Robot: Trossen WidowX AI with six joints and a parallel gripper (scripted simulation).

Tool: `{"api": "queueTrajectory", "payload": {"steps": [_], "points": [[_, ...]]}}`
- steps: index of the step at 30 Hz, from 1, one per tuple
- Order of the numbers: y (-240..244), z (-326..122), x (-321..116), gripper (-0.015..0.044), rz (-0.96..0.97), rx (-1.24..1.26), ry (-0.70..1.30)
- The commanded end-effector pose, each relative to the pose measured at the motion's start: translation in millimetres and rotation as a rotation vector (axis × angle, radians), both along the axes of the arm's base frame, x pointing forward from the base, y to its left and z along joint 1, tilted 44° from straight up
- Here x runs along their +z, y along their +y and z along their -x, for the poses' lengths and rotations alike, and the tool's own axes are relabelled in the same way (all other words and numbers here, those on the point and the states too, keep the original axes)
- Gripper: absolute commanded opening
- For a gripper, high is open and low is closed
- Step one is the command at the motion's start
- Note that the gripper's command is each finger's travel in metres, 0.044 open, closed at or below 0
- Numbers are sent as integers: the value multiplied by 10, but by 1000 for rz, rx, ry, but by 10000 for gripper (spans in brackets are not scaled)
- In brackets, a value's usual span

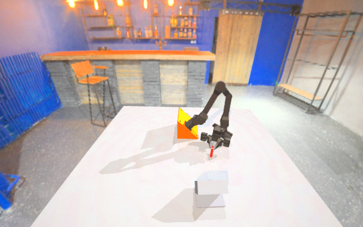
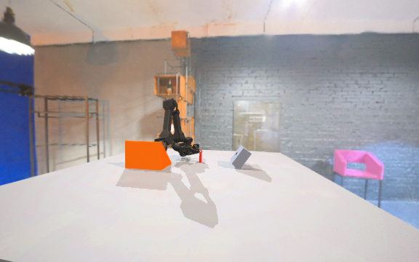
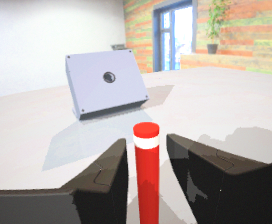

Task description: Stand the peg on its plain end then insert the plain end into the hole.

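The red peg (image 1: 212, 152) (image 2: 200, 157) (image 3: 148, 187) stands upright on the table (image 1: 106, 202) (image 2: 86, 218), its white band near the top and its plain end down. My gripper (image 1: 212, 147) (image 2: 199, 151) (image 3: 146, 143) is partly open around the peg's upper part. In the wrist view a gap shows between the peg and each finger. The grey sloped panel (image 1: 213, 187) (image 2: 244, 158) (image 3: 89, 87) stands beyond the peg. Its face is turned toward the gripper, and its one round hole (image 3: 109, 77) shows dark and empty near the middle of the face.
An orange wedge-shaped block (image 1: 184, 133) (image 2: 145, 156) with a yellow sloped face stands beside the arm, on the other side of the peg from the grey panel. In the top view part of the arm overlaps its sloped face.
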State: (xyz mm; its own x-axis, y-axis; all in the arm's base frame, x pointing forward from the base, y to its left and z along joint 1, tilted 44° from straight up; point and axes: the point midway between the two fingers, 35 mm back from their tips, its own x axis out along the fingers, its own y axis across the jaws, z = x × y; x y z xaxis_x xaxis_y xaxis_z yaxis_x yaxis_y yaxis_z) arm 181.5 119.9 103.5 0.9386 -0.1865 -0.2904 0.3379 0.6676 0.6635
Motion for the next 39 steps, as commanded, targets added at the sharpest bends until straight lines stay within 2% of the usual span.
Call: {"api": "queueTrajectory", "payload": {"steps": [1,20,32,39], "points": [[-1,-1,1,130,0,0,0],[-1,-1,1,130,0,0,0],[-1,-1,1,440,0,0,0],[-1,-1,1,440,0,0,0]]}}
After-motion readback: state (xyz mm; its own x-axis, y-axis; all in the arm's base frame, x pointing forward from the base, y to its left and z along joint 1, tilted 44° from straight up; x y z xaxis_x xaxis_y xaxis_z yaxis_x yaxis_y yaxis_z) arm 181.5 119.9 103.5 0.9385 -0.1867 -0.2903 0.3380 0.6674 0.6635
